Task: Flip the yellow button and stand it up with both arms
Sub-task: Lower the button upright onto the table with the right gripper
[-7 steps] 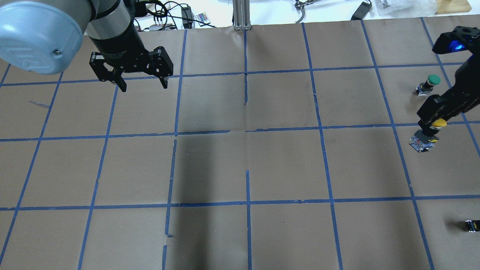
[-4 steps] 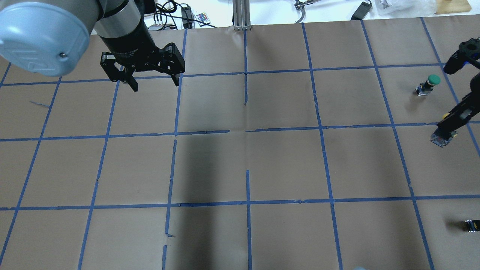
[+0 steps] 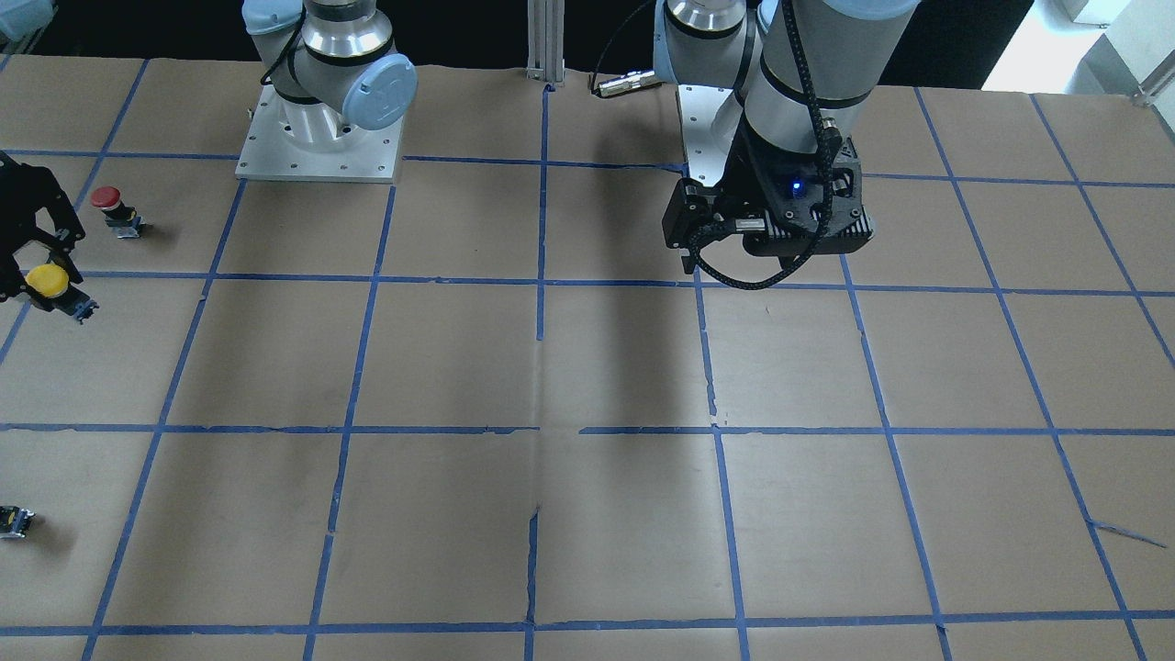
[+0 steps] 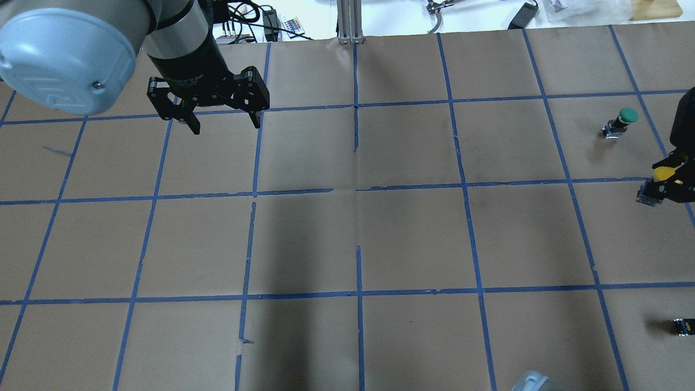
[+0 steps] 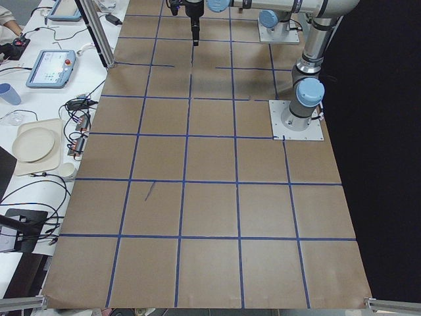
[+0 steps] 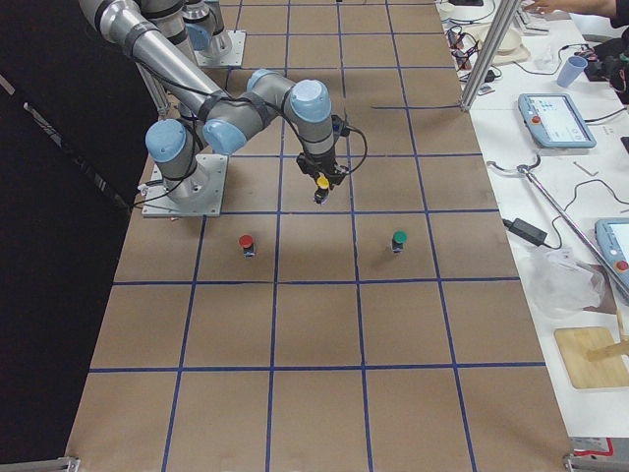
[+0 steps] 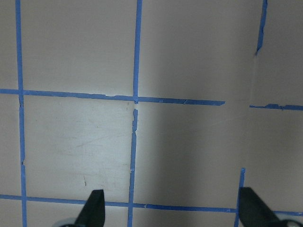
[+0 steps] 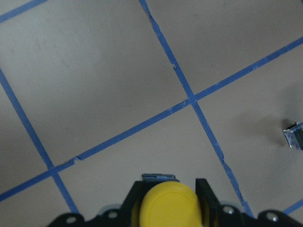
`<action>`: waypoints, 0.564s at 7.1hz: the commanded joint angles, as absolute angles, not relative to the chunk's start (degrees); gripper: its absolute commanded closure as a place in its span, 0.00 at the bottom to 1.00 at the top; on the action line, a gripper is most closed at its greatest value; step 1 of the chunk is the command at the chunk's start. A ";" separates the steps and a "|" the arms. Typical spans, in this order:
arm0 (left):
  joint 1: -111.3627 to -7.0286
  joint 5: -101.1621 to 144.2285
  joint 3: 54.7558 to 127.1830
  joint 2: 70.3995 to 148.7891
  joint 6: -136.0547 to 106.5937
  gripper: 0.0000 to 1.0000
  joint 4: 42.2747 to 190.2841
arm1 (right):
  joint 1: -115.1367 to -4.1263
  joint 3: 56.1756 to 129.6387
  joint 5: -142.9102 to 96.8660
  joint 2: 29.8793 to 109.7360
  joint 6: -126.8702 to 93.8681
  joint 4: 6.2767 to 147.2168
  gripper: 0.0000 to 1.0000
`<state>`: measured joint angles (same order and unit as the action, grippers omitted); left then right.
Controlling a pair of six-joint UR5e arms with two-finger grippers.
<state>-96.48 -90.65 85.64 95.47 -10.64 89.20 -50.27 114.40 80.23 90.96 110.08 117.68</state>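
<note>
The yellow button (image 4: 663, 175) is hanging in the right gripper (image 8: 169, 187), held clear of the table (image 4: 412, 239). It is sitting over the table's right half, well in from the right edge. In the right-side view it is lying about midway between the robot's edge and the operators' edge. Its cap is facing up toward the wrist camera, filling the gap between the fingers. Its grey-and-black body is pointing down toward the paper and is leaning a little in the overhead view. The two fingers (image 8: 206, 198) are pressing in on either side of the cap, closed down to its width and gripping nothing else.

Two other buttons are standing on the paper with their caps up, both somewhat nearer the right edge than the held one and apart from it. The red button (image 3: 106, 196) is standing toward the robot's edge, near the plate of the right arm's base. The green button (image 4: 627, 115) is standing toward the operators' edge. In the right-side view the yellow button is showing over the stretch between them.

The left gripper (image 4: 226, 128) is hanging above the table's left half, well apart from the buttons, with its fingers pointing down at the taped grid. Its jaws are spreading wide and nothing is sitting between them. In the left wrist view only the two black fingertips (image 7: 94, 210) are showing, one near each bottom corner, over bare brown paper and blue tape lines.
</note>
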 commanded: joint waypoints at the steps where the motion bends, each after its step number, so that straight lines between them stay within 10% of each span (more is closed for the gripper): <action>1: -96.42 -90.79 85.78 95.54 -10.63 0.00 89.12 | -44.95 114.52 74.13 84.84 126.13 122.16 0.92; 4: -96.42 -90.53 86.13 95.89 -10.63 0.00 86.94 | -43.95 114.35 73.30 81.84 137.24 122.25 0.92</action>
